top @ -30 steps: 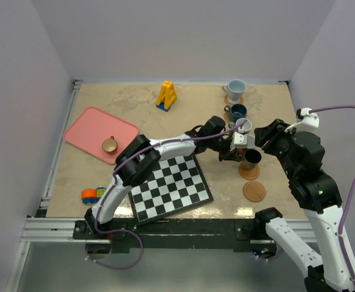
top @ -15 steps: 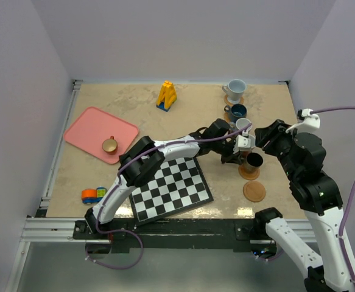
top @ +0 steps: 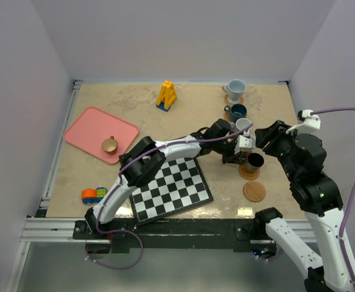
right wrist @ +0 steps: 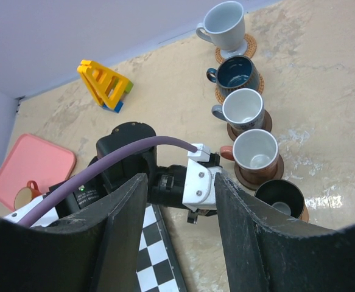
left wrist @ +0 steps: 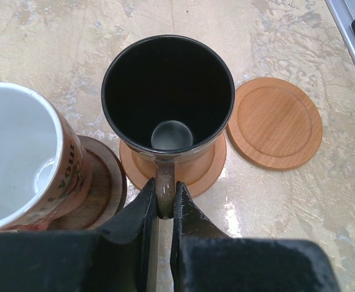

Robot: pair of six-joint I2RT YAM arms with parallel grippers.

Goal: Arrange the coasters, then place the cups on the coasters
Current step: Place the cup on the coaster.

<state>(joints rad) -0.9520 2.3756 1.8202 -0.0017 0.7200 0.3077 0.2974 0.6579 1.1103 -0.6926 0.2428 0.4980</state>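
Left gripper (left wrist: pixel 165 198), clenched on the handle of the black cup (left wrist: pixel 168 91), which stands upright on a light tan coaster (left wrist: pixel 204 173) just beyond the fingertips (handle pointing back at the pincer). On the cup's far side the coppery pink cup (left wrist: pixel 19 164) sits on a dark coaster (left wrist: pixel 104 176); on its near side lies a bare tan coaster (left wrist: pixel 277 121). Right gripper (right wrist: pixel 180 182), jaws parted and empty, hangs above this row at the table's right; a tan cup (top: pixel 109 145) rests on the pink tray (top: pixel 86 125), well to the left.
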